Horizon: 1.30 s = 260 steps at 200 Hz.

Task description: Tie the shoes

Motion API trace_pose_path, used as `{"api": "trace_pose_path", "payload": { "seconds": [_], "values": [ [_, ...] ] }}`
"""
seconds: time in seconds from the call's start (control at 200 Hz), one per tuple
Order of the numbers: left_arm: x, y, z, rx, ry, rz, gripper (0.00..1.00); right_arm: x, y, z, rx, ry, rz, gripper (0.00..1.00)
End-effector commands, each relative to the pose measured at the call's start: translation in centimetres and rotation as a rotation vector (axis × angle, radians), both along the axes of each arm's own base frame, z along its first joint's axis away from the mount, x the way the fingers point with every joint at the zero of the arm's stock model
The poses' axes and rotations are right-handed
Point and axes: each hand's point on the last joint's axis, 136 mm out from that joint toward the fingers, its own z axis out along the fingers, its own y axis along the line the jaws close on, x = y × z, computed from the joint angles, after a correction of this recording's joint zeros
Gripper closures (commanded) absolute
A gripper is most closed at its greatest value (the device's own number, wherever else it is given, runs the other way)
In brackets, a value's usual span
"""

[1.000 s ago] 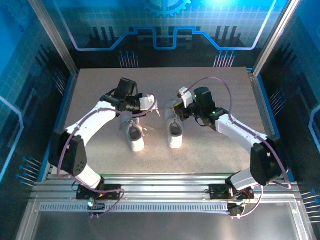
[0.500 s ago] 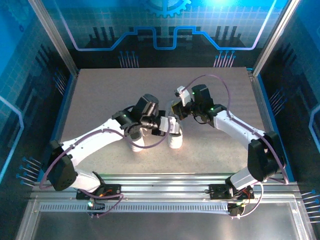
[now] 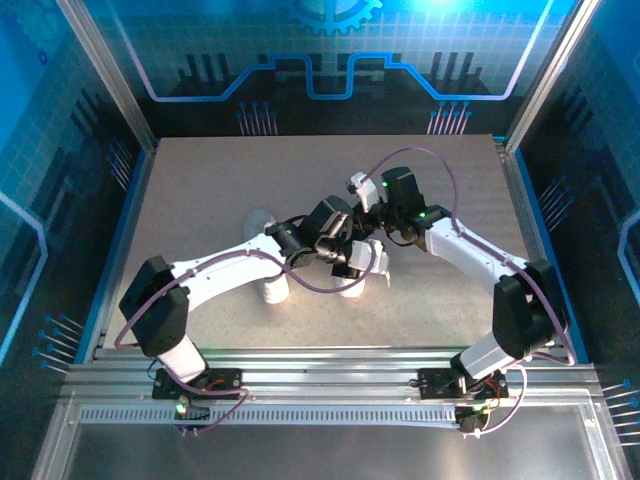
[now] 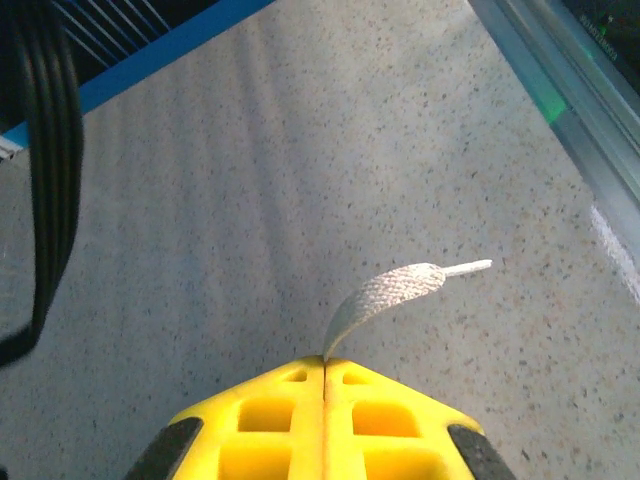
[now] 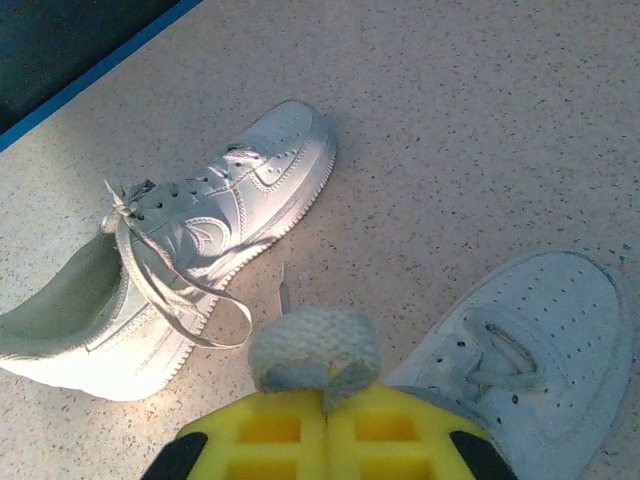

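Observation:
The shoes are two small white sneakers on the speckled table. One shoe [image 5: 215, 235] stands upright with loose laces, and the other shoe [image 5: 540, 345] shows its perforated toe. From above, the left shoe [image 3: 272, 291] and the right shoe [image 3: 349, 287] lie partly under my left arm. My left gripper [image 4: 325, 362] is shut on a flat white lace [image 4: 385, 295] whose tip juts out to the right. It hangs just right of the right shoe [image 3: 378, 268]. My right gripper [image 5: 328, 385] is shut on a loop of lace [image 5: 315, 345] between the shoes.
The table's blue-edged border [image 4: 160, 55] lies ahead of the left gripper, with a metal rail [image 4: 570, 110] on its right. A purple cable [image 3: 320, 285] sags from the left arm over the shoes. The two arms cross close together at mid table.
My left arm has swung from the left shoe rightward across both shoes, ending past the right shoe. The right gripper has stayed nearly in place behind the right shoe.

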Motion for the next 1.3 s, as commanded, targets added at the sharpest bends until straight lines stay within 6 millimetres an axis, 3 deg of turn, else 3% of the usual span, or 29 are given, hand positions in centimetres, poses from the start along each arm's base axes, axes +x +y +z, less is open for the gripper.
{"api": "trace_pose_path", "payload": {
  "seconds": [0.0, 0.3, 0.595, 0.915, 0.98, 1.086, 1.141, 1.296],
  "values": [
    [-0.8, -2.0, 2.1, -0.070, 0.014, -0.049, 1.00, 0.4, 0.5, 1.2, 0.020, -0.019, 0.033, 1.00],
    [0.4, -2.1, 2.6, -0.072, -0.014, 0.002, 1.00, 0.6, 0.6, 1.1, 0.015, -0.017, 0.044, 1.00],
    [-0.6, -3.3, 3.5, -0.086, 0.010, -0.054, 1.00, 0.6, 0.8, 1.2, 0.019, -0.016, 0.055, 1.00],
    [-1.4, -4.7, 2.0, -0.080, 0.032, -0.079, 1.00, 0.4, 0.8, 1.2, 0.019, -0.013, 0.060, 1.00],
    [-1.0, -4.8, 1.8, -0.081, 0.033, -0.057, 0.79, 0.4, 0.8, 1.1, 0.017, -0.014, 0.061, 1.00],
    [-0.5, -4.6, 2.3, -0.092, 0.018, -0.025, 0.61, 0.3, 0.7, 0.7, 0.009, -0.016, 0.064, 1.00],
    [-0.4, -4.2, 2.9, -0.103, 0.004, -0.010, 0.56, 0.2, 0.6, 0.6, 0.007, -0.020, 0.066, 1.00],
    [0.2, -2.0, 5.7, -0.188, -0.003, 0.084, 0.55, 0.0, 0.4, 0.6, 0.010, -0.040, 0.066, 1.00]
  ]
}}
